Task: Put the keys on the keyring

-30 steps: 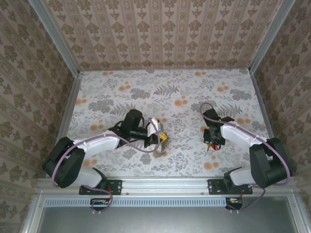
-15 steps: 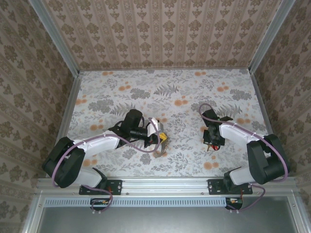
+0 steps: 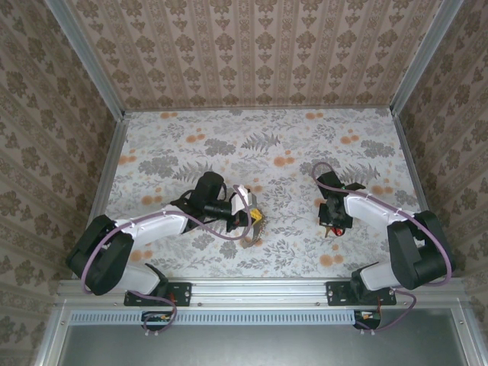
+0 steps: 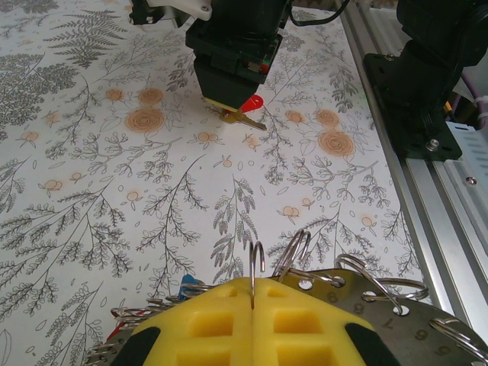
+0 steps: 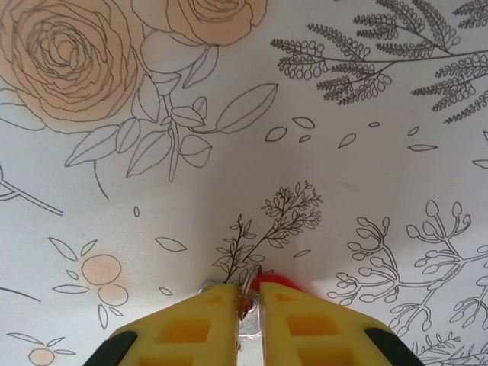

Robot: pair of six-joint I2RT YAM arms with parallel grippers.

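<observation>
Left gripper (image 4: 252, 299) is clamped on the keyring (image 4: 366, 296), apparently steadying it with a wire loop (image 4: 256, 258) standing up. Well right of the keyring, the right gripper (image 5: 250, 301) pinches a red key (image 5: 276, 281) against the table (image 5: 343, 191), probably to carry it over.

Flat cloth-covered worktop (image 3: 305, 145) is white with grey ferns and peachy-orange roses; papered booth walls (image 3: 252, 53) are tan damask. Left gripper (image 4: 252, 301) and right gripper (image 5: 250, 297): yellow, black corners. Tiny brass key (image 4: 250, 104) has a red plastic head, and the big round band keyring (image 4: 366, 301) looks silvery-grey.
</observation>
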